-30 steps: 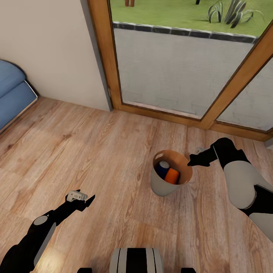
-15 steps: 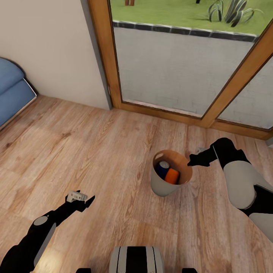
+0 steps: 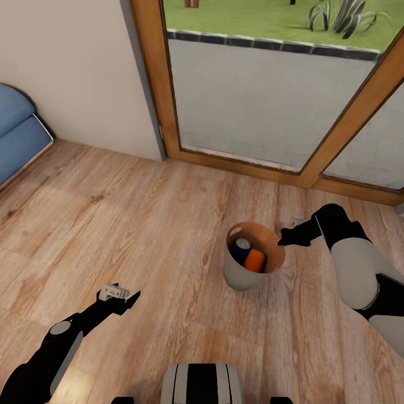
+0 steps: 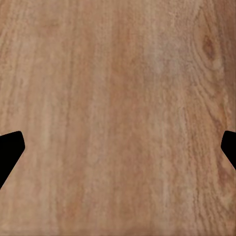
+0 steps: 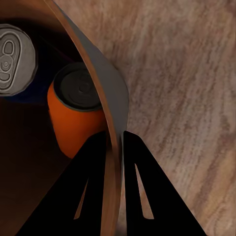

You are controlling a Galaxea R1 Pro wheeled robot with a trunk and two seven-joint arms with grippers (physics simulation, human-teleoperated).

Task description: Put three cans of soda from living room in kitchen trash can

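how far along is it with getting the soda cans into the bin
Two cans already lie in the bin: a blue can and an orange can. In hand: the right gripper pinches the bin's rim. The left gripper is open over bare floor. A third can and the kitchen aren't confirmed here.

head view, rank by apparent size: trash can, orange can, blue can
1. trash can, clearly largest.
2-3. orange can and blue can: both partly hidden inside it, look alike, not ranked.

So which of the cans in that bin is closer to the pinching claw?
The orange can: it sits right beside the right gripper clamped on the bin rim; the blue can lies farther in.
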